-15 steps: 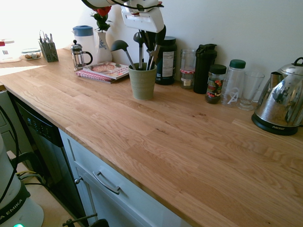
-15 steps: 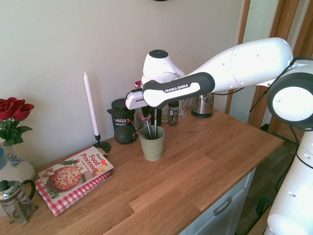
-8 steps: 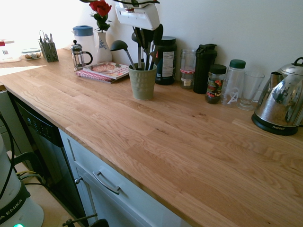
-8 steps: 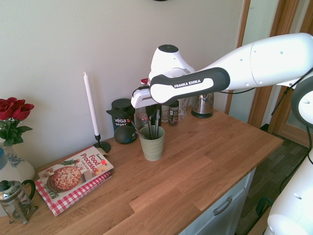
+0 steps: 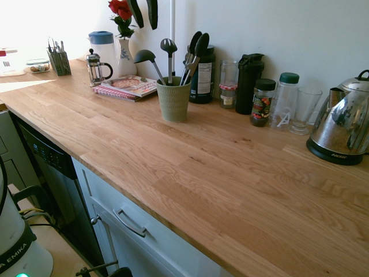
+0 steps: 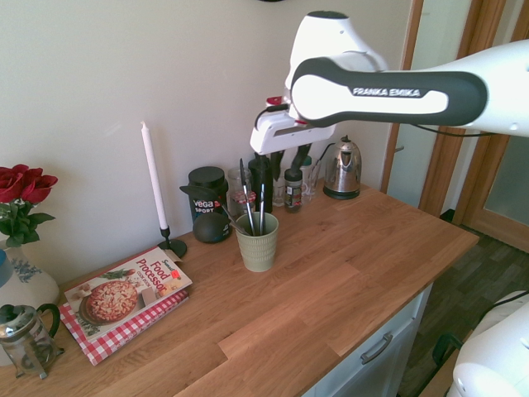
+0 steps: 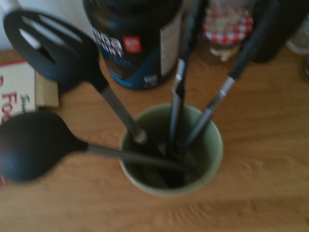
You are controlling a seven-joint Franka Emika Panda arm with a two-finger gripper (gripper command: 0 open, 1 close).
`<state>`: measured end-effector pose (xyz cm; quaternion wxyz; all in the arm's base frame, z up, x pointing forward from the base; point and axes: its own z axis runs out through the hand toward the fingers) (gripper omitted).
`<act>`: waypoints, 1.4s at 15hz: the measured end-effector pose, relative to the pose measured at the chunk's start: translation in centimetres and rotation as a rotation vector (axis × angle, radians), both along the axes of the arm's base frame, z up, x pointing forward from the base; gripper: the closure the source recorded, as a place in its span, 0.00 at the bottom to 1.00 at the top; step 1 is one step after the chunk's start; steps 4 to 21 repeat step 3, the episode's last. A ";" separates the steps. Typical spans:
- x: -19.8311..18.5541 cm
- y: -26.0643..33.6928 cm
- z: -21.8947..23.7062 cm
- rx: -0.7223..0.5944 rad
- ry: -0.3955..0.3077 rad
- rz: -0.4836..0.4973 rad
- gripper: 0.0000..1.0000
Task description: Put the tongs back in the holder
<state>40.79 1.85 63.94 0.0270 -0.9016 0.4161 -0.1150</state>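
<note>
Two tongs [image 5: 193, 55] tips clear holder [image 5: 173, 99]; base hidden.

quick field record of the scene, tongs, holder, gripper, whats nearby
tongs: standing in the holder, black tips up, leaning toward the wall side
holder: pale green ribbed cup, upright on the wooden counter
other utensils in holder: black ladle, black slotted spoon
gripper: above the holder, clear of the tongs, holding nothing; fingers open
near holder: dark supplement jar behind it, cookbook beside it
task state: tongs appear to be back in the holder
</note>
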 end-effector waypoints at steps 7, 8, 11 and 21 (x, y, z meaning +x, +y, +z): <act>-5.4 -4.1 -5.4 0.002 0.148 0.071 0.00; -5.4 -4.1 -5.4 0.002 0.148 0.071 0.00; -5.4 -4.1 -5.4 0.002 0.148 0.071 0.00; -5.4 -4.1 -5.4 0.002 0.148 0.071 0.00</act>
